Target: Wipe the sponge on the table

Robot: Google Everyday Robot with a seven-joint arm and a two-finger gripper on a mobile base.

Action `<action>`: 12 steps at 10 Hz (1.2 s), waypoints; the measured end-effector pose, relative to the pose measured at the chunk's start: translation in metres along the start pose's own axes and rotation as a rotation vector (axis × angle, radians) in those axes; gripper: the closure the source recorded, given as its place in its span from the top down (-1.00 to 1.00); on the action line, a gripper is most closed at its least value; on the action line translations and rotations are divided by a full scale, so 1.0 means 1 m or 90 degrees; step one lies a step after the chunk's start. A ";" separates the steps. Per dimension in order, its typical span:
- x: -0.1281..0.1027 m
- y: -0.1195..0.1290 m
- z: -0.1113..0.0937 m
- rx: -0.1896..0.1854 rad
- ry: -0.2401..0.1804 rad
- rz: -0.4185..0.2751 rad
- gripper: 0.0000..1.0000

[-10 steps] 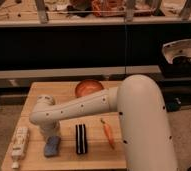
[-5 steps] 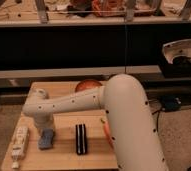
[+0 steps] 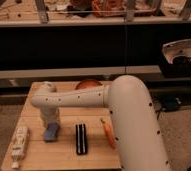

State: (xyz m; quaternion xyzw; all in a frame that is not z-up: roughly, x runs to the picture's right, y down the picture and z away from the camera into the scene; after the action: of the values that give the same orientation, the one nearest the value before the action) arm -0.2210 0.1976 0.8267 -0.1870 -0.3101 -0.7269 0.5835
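Sponge (image 3: 53, 135) farther back on table (image 3: 94, 156) than before; pincer (image 3: 50, 125) directly atop it

Likely a robotics lab: slatted table (image 3: 64, 156), dark bench front (image 3: 89, 47), cluttered counter (image 3: 104, 9) behind. Gripper (image 3: 50, 125) low at sponge (image 3: 51, 133).

The white arm (image 3: 131, 117) reaches leftward across the table (image 3: 64, 156) and bends down at the wrist, so the gripper (image 3: 50, 124) sits right at the far end of the sponge (image 3: 52, 134) — a blue-grey pad lying flat on the planks. Right of the sponge lies a black striped block (image 3: 80, 139), then an orange carrot-like object (image 3: 108, 135). A white bottle-like object (image 3: 20, 145) lies by the left edge — an orange bowl (image 3: 89, 83) peeks out behind the arm
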 end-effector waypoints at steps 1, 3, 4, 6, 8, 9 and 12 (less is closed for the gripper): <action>-0.001 0.017 -0.001 0.000 -0.002 0.017 -0.07; -0.009 0.048 -0.007 0.004 0.002 0.049 -0.07; -0.018 0.053 -0.010 0.003 0.005 0.055 -0.07; -0.038 0.050 -0.010 -0.002 0.007 0.047 -0.07; -0.060 0.030 -0.005 -0.006 0.003 0.023 -0.07; -0.075 0.009 0.002 -0.009 -0.002 0.001 -0.07; -0.086 -0.038 0.014 -0.017 -0.010 -0.056 -0.07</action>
State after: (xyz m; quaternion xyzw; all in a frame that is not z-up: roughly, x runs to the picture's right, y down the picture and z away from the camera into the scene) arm -0.2376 0.2743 0.7736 -0.1870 -0.3129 -0.7543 0.5461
